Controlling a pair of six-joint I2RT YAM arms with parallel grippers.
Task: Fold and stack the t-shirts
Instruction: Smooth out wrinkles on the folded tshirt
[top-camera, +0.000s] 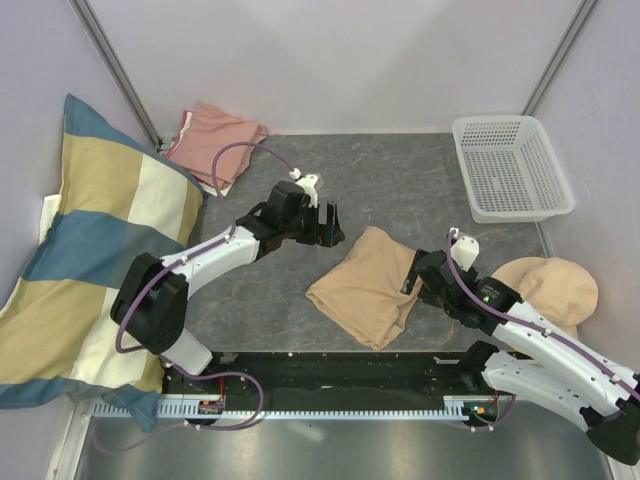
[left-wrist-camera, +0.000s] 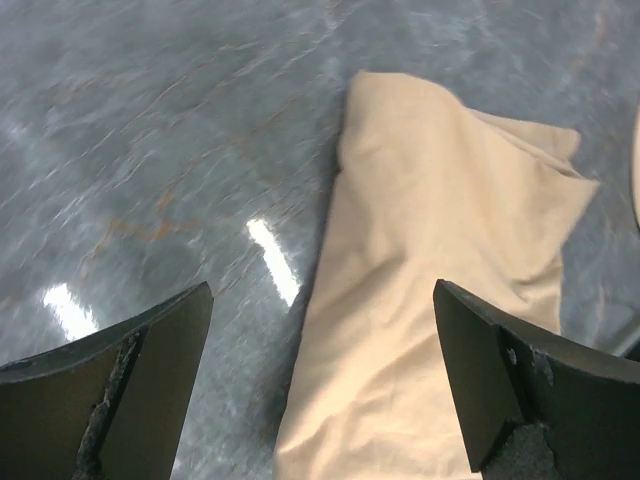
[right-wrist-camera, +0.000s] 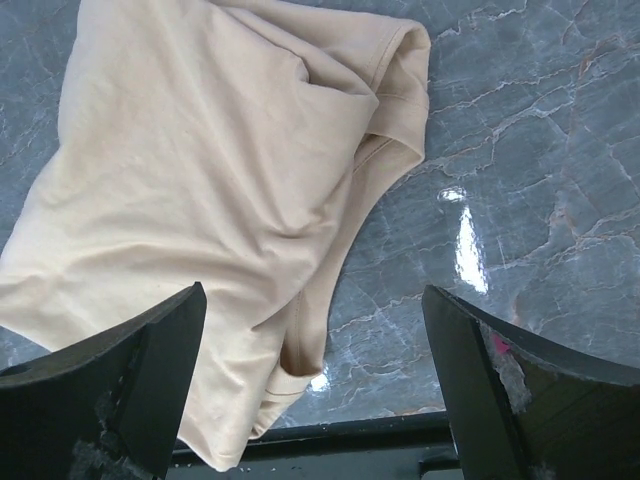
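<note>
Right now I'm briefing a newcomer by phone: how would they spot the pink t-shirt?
Find the big striped pillow along the left side. Just beyond its far corner, at the back, lies the pink t-shirt. It is salmon-pink, unlike the tan t-shirt lying in the middle.

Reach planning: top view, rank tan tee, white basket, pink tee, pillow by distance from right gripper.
1. tan tee, just left of right gripper
2. white basket, back right
3. pink tee, back left
4. pillow, far left
</note>
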